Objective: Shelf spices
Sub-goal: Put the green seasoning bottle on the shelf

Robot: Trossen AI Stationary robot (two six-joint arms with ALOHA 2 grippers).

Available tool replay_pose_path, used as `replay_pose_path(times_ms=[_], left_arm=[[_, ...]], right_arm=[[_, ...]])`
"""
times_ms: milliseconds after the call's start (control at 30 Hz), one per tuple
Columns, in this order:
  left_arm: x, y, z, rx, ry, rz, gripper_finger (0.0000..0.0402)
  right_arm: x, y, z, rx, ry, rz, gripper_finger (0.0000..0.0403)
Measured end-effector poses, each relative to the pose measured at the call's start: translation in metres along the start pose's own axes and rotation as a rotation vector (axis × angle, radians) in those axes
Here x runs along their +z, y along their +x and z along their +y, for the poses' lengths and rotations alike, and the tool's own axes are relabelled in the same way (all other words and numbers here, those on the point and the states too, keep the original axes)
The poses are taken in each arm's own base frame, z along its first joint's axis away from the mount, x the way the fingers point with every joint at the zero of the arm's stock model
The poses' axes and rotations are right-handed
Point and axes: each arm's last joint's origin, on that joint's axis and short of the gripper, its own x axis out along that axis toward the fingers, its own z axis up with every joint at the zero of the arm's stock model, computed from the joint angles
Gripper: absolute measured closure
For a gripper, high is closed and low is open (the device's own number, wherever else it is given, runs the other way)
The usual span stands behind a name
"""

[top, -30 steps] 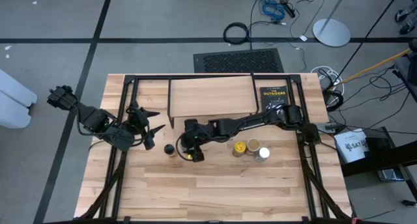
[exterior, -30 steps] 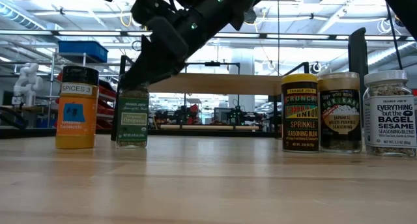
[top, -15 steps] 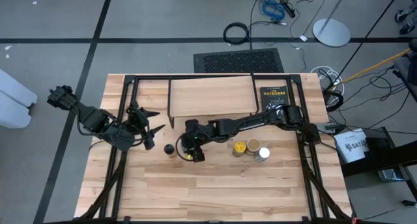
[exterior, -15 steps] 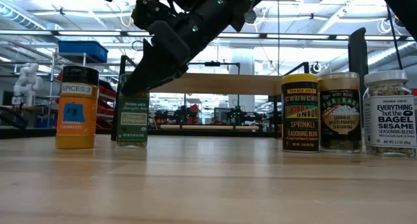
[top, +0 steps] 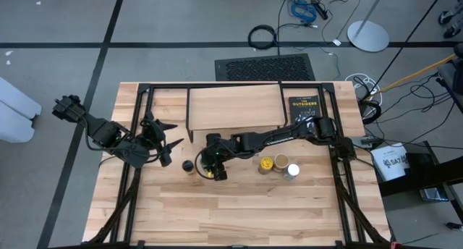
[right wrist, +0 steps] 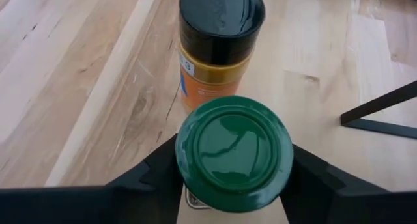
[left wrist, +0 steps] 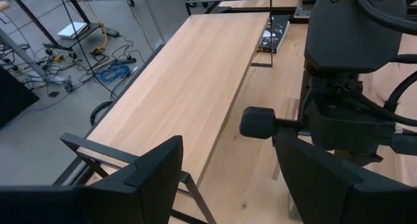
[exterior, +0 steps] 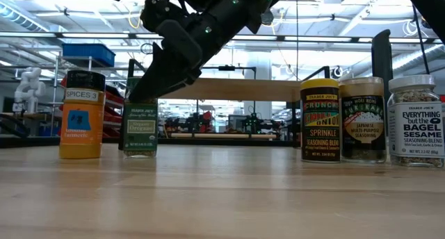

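Observation:
Five spice jars stand on the table. The green-lidded jar [top: 210, 169] [exterior: 140, 130] is under my right gripper [top: 209, 165] [right wrist: 233, 168], which reaches in from the table's right and is shut on it. The dark-lidded orange jar [top: 187, 165] [right wrist: 218, 48] stands just to its left. The yellow-lidded [top: 266, 163], tan-lidded [top: 281, 161] and white-lidded [top: 292, 171] jars stand in a group to the right. The shelf [top: 235, 108] is a light board on black legs at the far side. My left gripper [top: 163, 143] [left wrist: 228, 185] is open near the shelf's left end. My right gripper pinches the green-lidded jar at its lid [right wrist: 234, 152], one finger [right wrist: 153, 175] on each side of the lid's rim. The fingers come from above, slanting down from the table's right. The jar is upright with its base [exterior: 140, 154] on the table.
A black book with orange lettering [top: 302, 108] lies at the shelf's right end. A black metal frame [top: 137, 119] runs along the table's left, right and far sides. Bare tabletop [top: 239, 213] spreads across the near half.
My right gripper has come down a little over the green-lidded jar, and part of the lid now shows beside its fingers in the low view. The jar has not shifted on the table.

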Motion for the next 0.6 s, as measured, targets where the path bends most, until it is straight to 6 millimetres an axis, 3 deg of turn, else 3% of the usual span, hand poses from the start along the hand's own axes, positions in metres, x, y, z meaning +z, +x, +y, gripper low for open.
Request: replay_pose_path(times_ms=[300, 600], left_arm=[[0.0, 0.0, 0.0, -0.001, 0.001, -0.003, 0.0146], [0.001, 0.0, 0.0, -0.002, 0.0, -0.004, 0.0146]], right_arm=[[0.001, -0.003, 0.0, -0.001, 0.053, 0.006, 0.0215], [0.017, -0.037, 0.0, 0.023, 0.124, -0.013, 0.0215]])
